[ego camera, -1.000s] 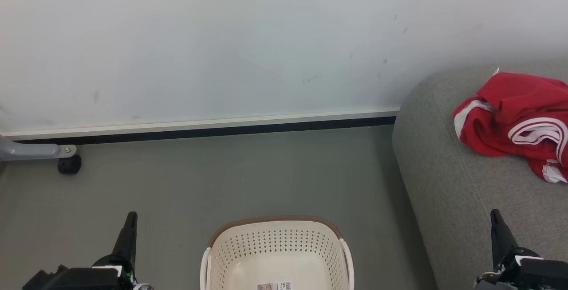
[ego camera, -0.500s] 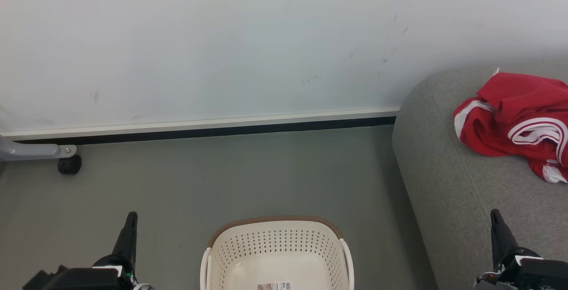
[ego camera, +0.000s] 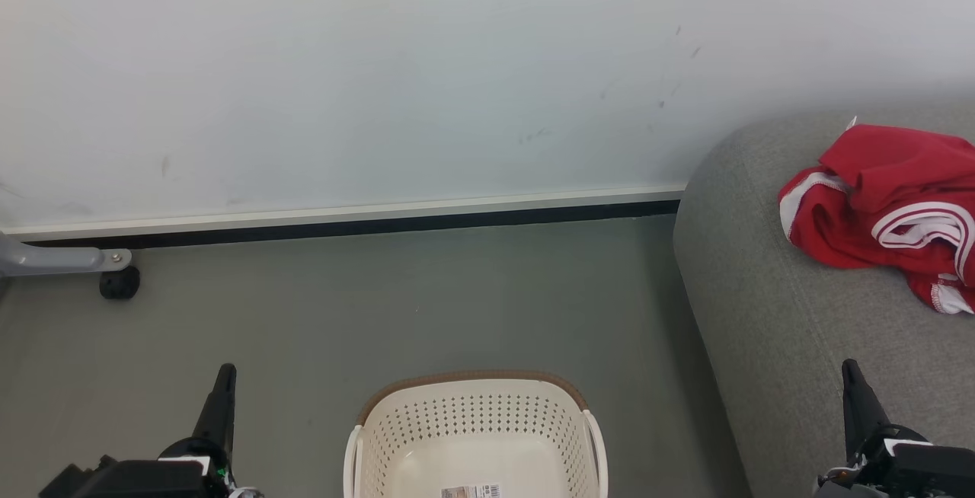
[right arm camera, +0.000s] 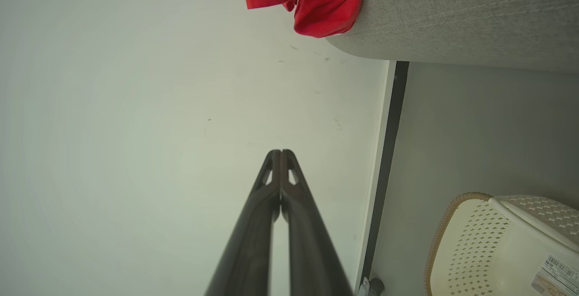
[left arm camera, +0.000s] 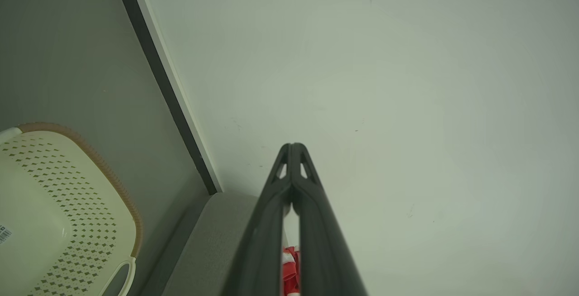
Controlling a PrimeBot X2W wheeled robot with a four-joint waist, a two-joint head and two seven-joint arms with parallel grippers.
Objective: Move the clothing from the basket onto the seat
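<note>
left tool (ego camera: 221, 387) and right tool (ego camera: 855, 380) both pinched together, empty. basket (ego camera: 472, 416) between them, visible floor bare. clothing (ego camera: 876, 212) beyond right tool on seat (ego camera: 762, 315): soft, light, floppy; to regrasp, likely pinch a bunched fold

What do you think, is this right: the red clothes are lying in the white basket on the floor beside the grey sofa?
No. The head view shows the red clothes lying on the grey sofa, not in the white basket, which stands on the floor beside it.
</note>
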